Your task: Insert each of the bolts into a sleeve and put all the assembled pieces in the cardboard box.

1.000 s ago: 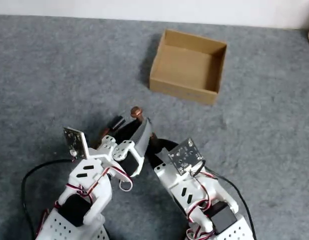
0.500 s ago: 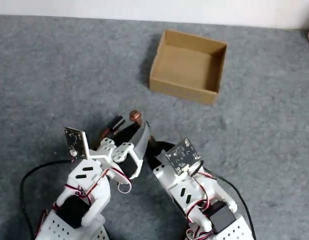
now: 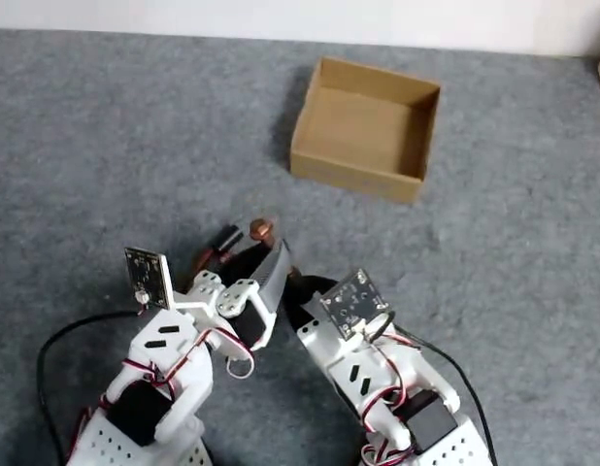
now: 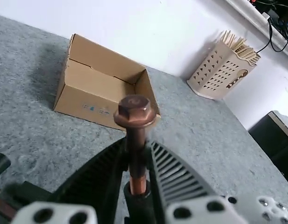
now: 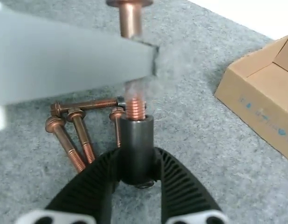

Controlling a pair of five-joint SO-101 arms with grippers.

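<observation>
My left gripper [image 4: 136, 163] is shut on a copper bolt [image 4: 134, 135], held upright with its hex head up. The bolt's threaded tip enters the top of a dark sleeve [image 5: 136, 147], which my right gripper [image 5: 136, 175] is shut on just below. In the high view both grippers meet at the bolt [image 3: 262, 230], near the table's middle front. Several loose bolts [image 5: 74, 135] lie on the grey mat behind the sleeve. A dark sleeve [image 3: 226, 237] lies left of the held bolt. The cardboard box [image 3: 366, 129] stands open at the back, nothing inside.
Grey felt mat [image 3: 514, 252] covers the table, with free room to the right and left. A perforated holder with sticks [image 4: 221, 65] stands by the white wall behind the box.
The held bolt has shifted slightly down and toward the sleeve in the high view. Only the left arm edged a little; the box has not moved.
</observation>
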